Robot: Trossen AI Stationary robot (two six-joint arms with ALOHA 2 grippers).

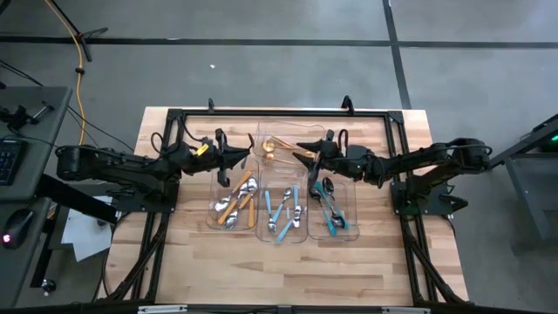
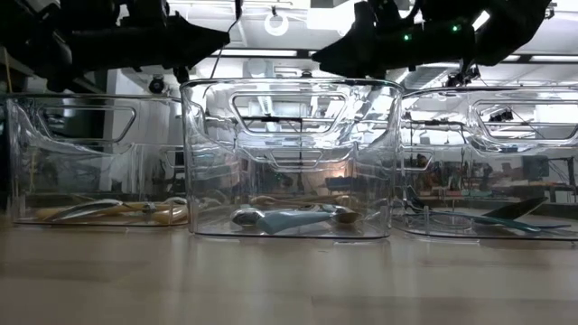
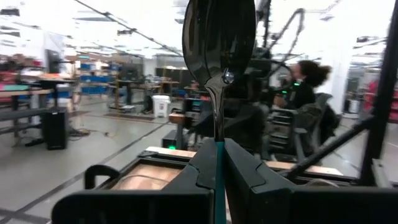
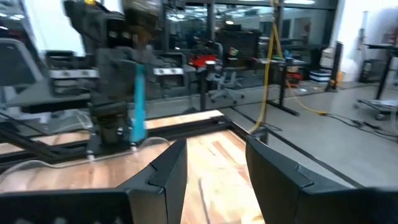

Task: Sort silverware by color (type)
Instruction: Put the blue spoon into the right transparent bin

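Left gripper (image 3: 217, 180) is raised above the rear of the orange-handled tray (image 1: 212, 187), fingers clenched on a dark spoon with a teal handle (image 3: 217, 68); the bowl stands upright beyond the fingertips. Right gripper (image 4: 211, 168) hovers near the rear of the teal tray (image 1: 350, 209), fingers released and empty, and faces the left gripper across the middle.

Sorting looks well advanced. Orange-handled pieces (image 1: 235, 205) lie in the left tray, light-blue-handled pieces (image 1: 283, 214) in the centre tray (image 1: 282, 237), teal-handled pieces (image 1: 331, 209) in the right tray, and gold pieces (image 1: 277, 146) in the rear tray (image 1: 261, 136). I see no loose cutlery on the wooden surface (image 1: 174, 262).

Outstanding, by my judgement: the held teal spoon belongs with the teal set on the right, well apart from where it hangs now. A transfer to the right gripper seems likely.
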